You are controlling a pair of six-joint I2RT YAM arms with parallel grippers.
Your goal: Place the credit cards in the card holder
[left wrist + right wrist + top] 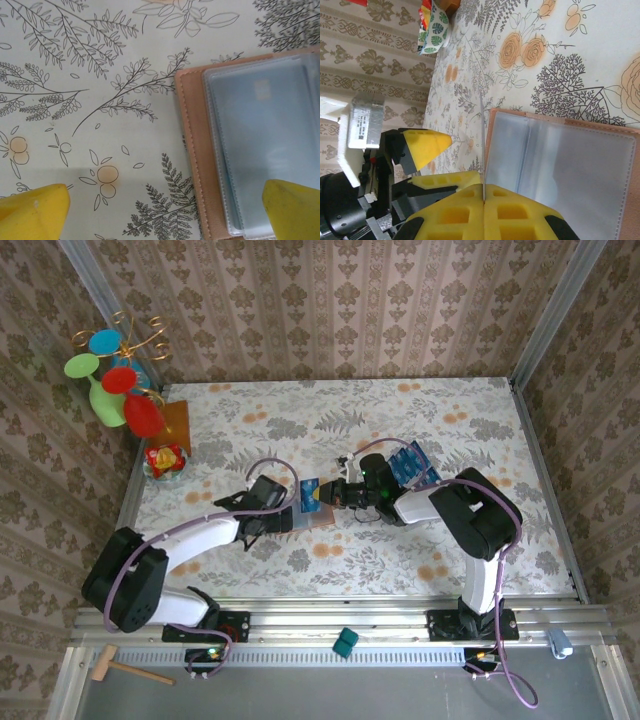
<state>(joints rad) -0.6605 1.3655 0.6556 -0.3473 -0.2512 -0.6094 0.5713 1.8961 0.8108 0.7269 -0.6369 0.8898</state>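
The card holder (322, 519) lies open on the floral cloth, its pinkish leather edge (192, 150) and clear sleeves (565, 165) facing up. My right gripper (483, 192) is shut on one credit card (483, 140), seen edge-on and held roughly flat. From above, that blue card (308, 498) shows over the holder, in front of the right gripper (338, 493). My left gripper (165, 215) is open, one yellow fingertip (292, 207) over the holder's sleeves and the other (35, 212) over bare cloth. More blue credit cards (412, 464) lie behind the right arm.
A wire stand with coloured goblets hung upside down, an amber square (172, 422) and a small bowl (164, 460) occupy the far left corner. Patterned walls close in the table on three sides. A teal block (345, 643) and a wooden mallet (125, 668) lie by the front rail.
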